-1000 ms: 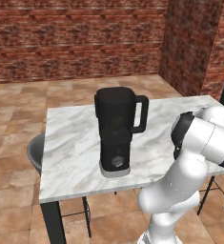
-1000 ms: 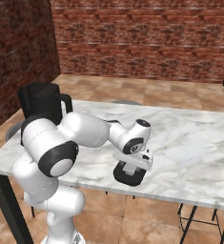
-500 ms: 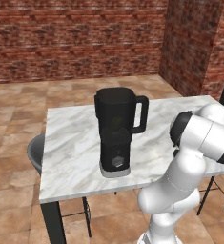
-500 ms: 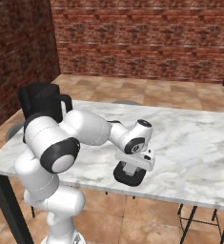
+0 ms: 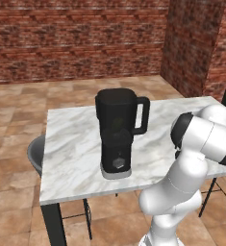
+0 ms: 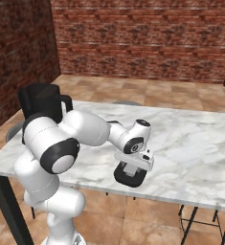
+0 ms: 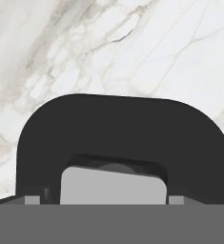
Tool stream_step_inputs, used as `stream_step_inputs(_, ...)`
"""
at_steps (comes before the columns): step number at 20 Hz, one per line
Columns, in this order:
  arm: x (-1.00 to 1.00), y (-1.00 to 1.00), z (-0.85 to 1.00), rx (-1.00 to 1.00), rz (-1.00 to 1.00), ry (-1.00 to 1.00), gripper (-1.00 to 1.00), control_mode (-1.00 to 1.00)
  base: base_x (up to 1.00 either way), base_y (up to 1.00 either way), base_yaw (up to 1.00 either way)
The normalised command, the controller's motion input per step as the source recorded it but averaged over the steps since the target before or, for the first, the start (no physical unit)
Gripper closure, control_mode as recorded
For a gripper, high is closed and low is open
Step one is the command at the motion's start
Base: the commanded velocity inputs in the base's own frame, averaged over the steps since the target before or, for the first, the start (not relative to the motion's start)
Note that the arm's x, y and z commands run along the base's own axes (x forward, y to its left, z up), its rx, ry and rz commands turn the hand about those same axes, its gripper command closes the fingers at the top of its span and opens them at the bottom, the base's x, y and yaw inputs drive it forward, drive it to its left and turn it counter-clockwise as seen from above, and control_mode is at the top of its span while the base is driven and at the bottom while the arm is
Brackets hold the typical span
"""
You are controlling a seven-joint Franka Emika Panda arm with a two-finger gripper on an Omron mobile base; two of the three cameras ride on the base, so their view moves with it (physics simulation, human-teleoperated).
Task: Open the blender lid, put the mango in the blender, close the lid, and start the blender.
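The blender [image 5: 117, 129] stands upright in the middle of the marble table, also visible at the far left behind my arm [image 6: 39, 103]. A faint greenish shape shows through its dark jar; I cannot tell whether it is the mango. The blender lid [image 6: 129, 176] lies flat on the table close to the front edge. My gripper [image 6: 132, 168] points down right on top of it. In the hand view the lid [image 7: 118, 133] is very close, and its grey cap [image 7: 113, 186] sits between my spread fingertips [image 7: 32, 199]. The gripper [image 7: 104, 199] looks open around the cap.
The marble table [image 5: 71, 158] has bare surface on both sides of the blender and to the right of the lid [image 6: 190, 143]. A grey stool [image 5: 35, 153] is tucked at the table's left side. Brick walls stand behind.
The arm's upper links have shifted slightly. The hand stays down on the lid, which lies in the same spot on the table.
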Motion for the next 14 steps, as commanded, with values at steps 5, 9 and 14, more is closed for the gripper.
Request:
stream_step_inputs(5,-0.07,0.01,-0.06,0.0,0.0,-0.02,-1.0,-1.0,0.0,0.0,0.0)
stream_step_inputs(9,-0.03,0.01,0.0,0.0,0.0,-0.07,-1.0,-1.0,0.0,0.0,0.0)
stream_step_inputs(14,-0.02,0.05,-0.01,0.0,0.0,-0.07,-1.0,-1.0,0.0,0.0,0.0)
